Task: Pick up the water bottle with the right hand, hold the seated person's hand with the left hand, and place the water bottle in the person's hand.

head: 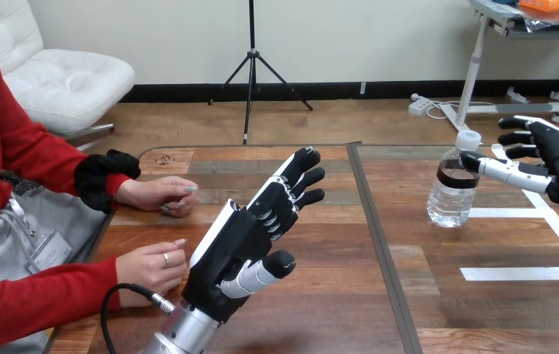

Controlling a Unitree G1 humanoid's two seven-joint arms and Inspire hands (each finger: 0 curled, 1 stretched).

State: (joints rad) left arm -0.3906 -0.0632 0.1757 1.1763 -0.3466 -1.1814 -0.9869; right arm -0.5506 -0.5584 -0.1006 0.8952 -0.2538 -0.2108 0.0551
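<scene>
A clear water bottle with a white cap and a dark band stands upright on the right half of the table. My right hand is open just right of it, thumb reaching toward the bottle's neck, fingers straight and spread behind it. My left hand hovers open above the table's left half, fingers stretched forward. The person's near hand rests loosely curled on the table just left of my left wrist, apart from it. The person's far hand lies on the table further back.
The wooden table has a dark seam down its middle and white tape strips on the right side. The person sits at the left edge.
</scene>
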